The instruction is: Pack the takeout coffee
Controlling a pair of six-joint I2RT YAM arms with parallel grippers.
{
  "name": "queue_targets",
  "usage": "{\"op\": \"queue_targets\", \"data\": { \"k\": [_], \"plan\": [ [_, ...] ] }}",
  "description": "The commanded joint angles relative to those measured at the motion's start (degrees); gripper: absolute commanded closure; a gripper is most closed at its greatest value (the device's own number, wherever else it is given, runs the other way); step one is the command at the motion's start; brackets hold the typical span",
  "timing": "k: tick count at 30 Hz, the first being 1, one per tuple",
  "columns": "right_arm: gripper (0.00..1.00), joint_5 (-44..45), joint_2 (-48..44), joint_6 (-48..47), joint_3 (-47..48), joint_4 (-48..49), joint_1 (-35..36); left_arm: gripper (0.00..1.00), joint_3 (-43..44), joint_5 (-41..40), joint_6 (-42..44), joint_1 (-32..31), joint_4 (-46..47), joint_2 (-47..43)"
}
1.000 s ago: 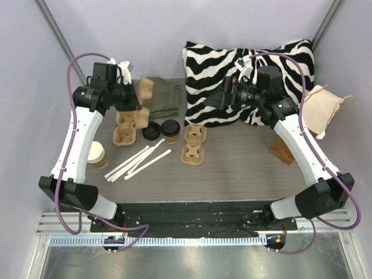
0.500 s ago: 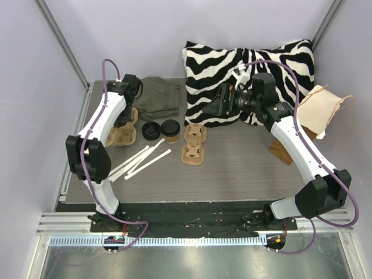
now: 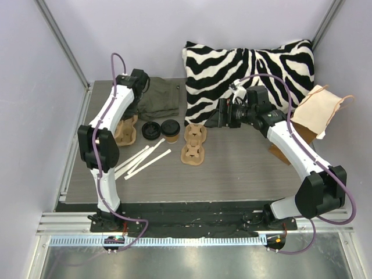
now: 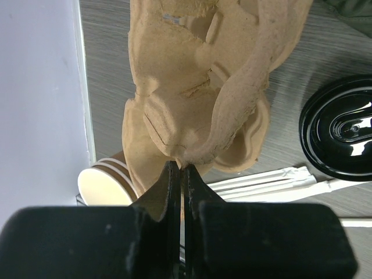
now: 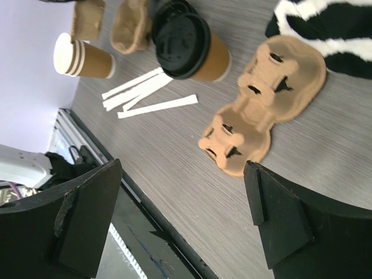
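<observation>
Left wrist view: the left claw (image 4: 180,172) is pinched shut on the rim of a moulded-pulp carrier (image 4: 192,87) by the worktop's (image 4: 104,52) left edge. A stack of paper cups stands upright and unlidded just in front of it, near that edge. The right claw (image 5: 181,174) hangs wide apart and empty over the middle, near a second carrier (image 5: 261,99) and a black-lidded cup (image 5: 200,49). Recommended: lay the held carrier flat, holes upward, on bare worktop beside the cup before releasing, as so thin a rim grip may let it swing.

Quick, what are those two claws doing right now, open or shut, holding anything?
Left gripper: closed, pinching the edge of the pulp cup carrier.
Right gripper: open, holding nothing.
</observation>
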Motion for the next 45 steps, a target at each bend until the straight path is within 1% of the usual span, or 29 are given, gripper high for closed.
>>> {"op": "queue_targets", "data": {
  "k": [1, 8, 11, 14, 15, 17, 18, 21, 22, 23, 27, 28, 29, 32, 34, 36, 37, 38, 40, 41, 43, 44, 45],
  "plan": [
    [0.05, 2.5, -1.6, -2.8, -0.6, 0.4, 0.3, 1.0, 2.0, -0.4, -2.1, -0.8, -0.6, 1.1],
    [0.05, 3.5, -1.0, -4.0, -1.1, -0.8, 0.4, 1.0, 2.4, 0.5, -4.3, -1.3, -0.9, 3.9],
    [0.05, 4.1, -1.1, -4.7, -1.9, -1.2, 0.5, 0.96, 2.4, -0.1, -5.0, -1.4, -0.7, 5.3],
    [0.05, 4.2, -1.1, -5.0, -2.3, -1.5, 0.5, 0.88, 3.3, -1.0, -5.1, -1.3, -0.9, 6.8],
    [0.05, 4.2, -1.1, -5.2, -2.3, -1.6, 0.5, 0.83, 3.4, -1.0, -5.2, -1.3, -0.9, 6.9],
    [0.05, 4.4, -1.1, -5.8, -2.4, -1.7, 0.5, 0.79, 4.0, -0.5, -5.0, -1.4, -0.9, 7.1],
    [0.05, 4.5, -1.0, -5.9, -2.5, -1.8, 0.5, 0.67, 4.3, 0.4, -5.0, -1.4, -0.9, 7.0],
    [0.05, 4.2, -0.2, -7.2, -2.5, -2.6, 0.5, 0.53, 5.2, 3.4, -4.6, -1.4, -0.9, 5.9],
    [0.05, 4.0, -0.1, -7.8, -2.5, -3.3, 0.5, 0.52, 5.7, 4.2, -4.3, -1.4, -0.8, 4.8],
    [0.05, 3.8, 0.1, -9.1, -2.5, -3.6, 0.6, 0.48, 5.9, 5.0, -4.0, -1.5, -0.8, 4.2],
    [0.06, 4.7, 0.0, -11.5, -3.3, -4.8, 1.0, 0.45, 6.9, 7.9, -3.0, -1.4, 0.4, 0.5],
    [0.07, 5.0, -0.1, -11.9, -3.5, -5.1, 1.1, 0.42, 6.8, 7.9, -2.8, -1.5, 0.7, -0.4],
    [0.07, 5.6, -0.2, -12.1, -3.8, -5.2, 1.3, 0.41, 6.7, 7.8, -2.5, -1.5, 1.2, -2.2],
    [0.09, 6.2, -0.3, -12.9, -4.2, -5.6, 2.0, 0.39, 6.3, 6.1, -2.7, -1.5, 1.9, -4.2],
    [0.09, 6.4, -0.3, -12.9, -4.4, -5.6, 2.3, 0.39, 4.4, 3.7, -3.1, -1.3, 2.7, -5.6],
    [0.09, 6.5, -0.4, -13.0, -4.5, -5.6, 2.6, 0.41, 2.1, 4.3, -1.8, -0.6, 3.8, -6.2],
    [0.09, 6.6, -0.4, -13.4, -4.5, -5.7, 2.8, 0.41, 1.6, 5.5, -0.5, 0.0, 4.3, -6.3],
    [0.09, 6.5, -0.4, -13.5, -4.5, -5.7, 2.8, 0.43, 1.1, 9.1, 4.8, 1.3, 5.6, -6.3],
    [0.09, 6.4, -0.3, -14.7, -4.4, -6.2, 2.8, 0.43, 0.1, 14.4, 10.5, 3.0, 6.7, -6.3],
    [0.09, 6.4, -0.4, -15.1, -4.3, -6.6, 2.8, 0.43, 0.3, 22.4, 15.5, 5.8, 6.4, -6.2],
    [0.1, 6.1, -0.5, -16.1, -4.2, -7.4, 2.8, 0.42, 2.2, 30.1, 19.4, 9.2, 4.4, -5.0],
    [0.1, 5.9, -0.7, -16.3, -4.3, -7.5, 2.8, 0.42, 3.0, 38.4, 21.5, 12.6, 2.5, -4.6],
    [0.1, 5.8, -0.7, -16.4, -4.4, -7.6, 2.8, 0.41, 4.0, 39.1, 24.3, 13.8, 2.1, -4.2]
  ]
}}
